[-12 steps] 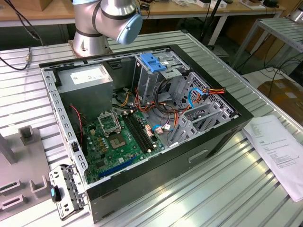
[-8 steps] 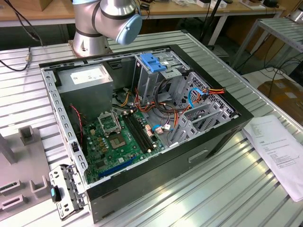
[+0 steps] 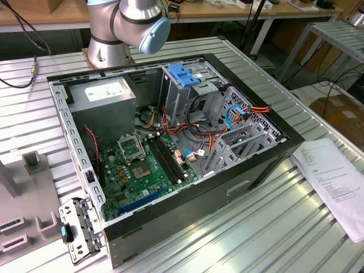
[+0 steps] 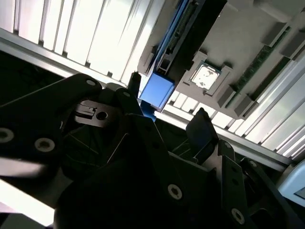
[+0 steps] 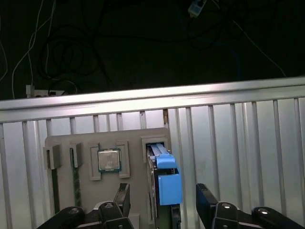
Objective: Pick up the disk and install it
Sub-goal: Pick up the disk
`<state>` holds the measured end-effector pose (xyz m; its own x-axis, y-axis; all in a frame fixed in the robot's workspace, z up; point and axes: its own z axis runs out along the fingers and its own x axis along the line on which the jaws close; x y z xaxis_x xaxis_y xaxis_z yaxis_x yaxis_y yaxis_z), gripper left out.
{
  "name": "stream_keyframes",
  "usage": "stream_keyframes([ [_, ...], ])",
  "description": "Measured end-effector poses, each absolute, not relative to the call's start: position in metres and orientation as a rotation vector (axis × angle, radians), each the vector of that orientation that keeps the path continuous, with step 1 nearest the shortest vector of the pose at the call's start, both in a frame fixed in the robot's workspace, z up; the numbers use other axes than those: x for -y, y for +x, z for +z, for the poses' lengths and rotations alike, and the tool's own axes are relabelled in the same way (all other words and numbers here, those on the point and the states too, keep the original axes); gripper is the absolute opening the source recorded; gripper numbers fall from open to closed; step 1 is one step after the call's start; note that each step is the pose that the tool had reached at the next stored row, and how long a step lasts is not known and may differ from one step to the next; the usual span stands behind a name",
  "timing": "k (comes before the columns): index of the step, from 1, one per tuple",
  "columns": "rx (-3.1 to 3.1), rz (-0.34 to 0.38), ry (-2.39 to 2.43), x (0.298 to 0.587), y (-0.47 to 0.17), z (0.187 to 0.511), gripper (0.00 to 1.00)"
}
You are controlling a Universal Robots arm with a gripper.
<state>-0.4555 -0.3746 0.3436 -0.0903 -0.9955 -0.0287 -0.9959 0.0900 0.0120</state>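
Disk (image 5: 169, 186) with its blue carrier stood on edge in a slot of the grey holder (image 5: 131, 143), just beside the processor chip (image 5: 109, 160). The holder lay on the ribbed metal surface (image 5: 238, 138). The gripper (image 5: 162, 194) hung close above the disk with the jaws spread, one on each side of the blue carrier, and neither seemed to touch it.

I judged the disk to be stiff and rather heavy for its size, with smooth faces that could slip, and sensitive to knocks. The best hold looked to be across its thin side, on the upper part of the carrier.

In the exterior view the open computer case (image 3: 199, 210) showed its drive cage (image 3: 213, 99) with a blue latch (image 3: 183, 77) on the far side.
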Motion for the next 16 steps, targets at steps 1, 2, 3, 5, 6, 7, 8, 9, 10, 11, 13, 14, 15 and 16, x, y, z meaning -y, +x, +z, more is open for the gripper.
stream_keyframes([
  [1, -2.31, 0.044, -2.11, 0.375, -0.457, 0.341, 0.66],
  [2, -2.309, 0.044, -2.11, 0.375, -0.457, 0.339, 0.66],
  [3, -2.31, 0.044, -2.11, 0.375, -0.458, 0.337, 0.66],
  [5, -2.309, 0.044, -2.111, 0.375, -0.458, 0.335, 0.66],
  [6, -2.309, 0.044, -2.111, 0.375, -0.459, 0.333, 0.66],
  [7, -2.309, 0.043, -2.111, 0.374, -0.459, 0.329, 0.66],
  [8, -2.31, 0.042, -2.111, 0.373, -0.459, 0.326, 0.66],
  [9, -2.31, 0.042, -2.111, 0.373, -0.459, 0.324, 0.66],
  [10, -2.31, 0.041, -2.112, 0.372, -0.459, 0.323, 0.66],
  [11, -2.311, 0.039, -2.112, 0.371, -0.459, 0.319, 0.66],
  [13, -2.312, 0.036, -2.114, 0.369, -0.459, 0.312, 0.66],
  [14, -2.313, 0.035, -2.114, 0.368, -0.459, 0.311, 0.66],
  [15, -2.313, 0.034, -2.114, 0.368, -0.459, 0.309, 0.66],
  [16, -2.313, 0.034, -2.115, 0.367, -0.459, 0.306, 0.66],
])
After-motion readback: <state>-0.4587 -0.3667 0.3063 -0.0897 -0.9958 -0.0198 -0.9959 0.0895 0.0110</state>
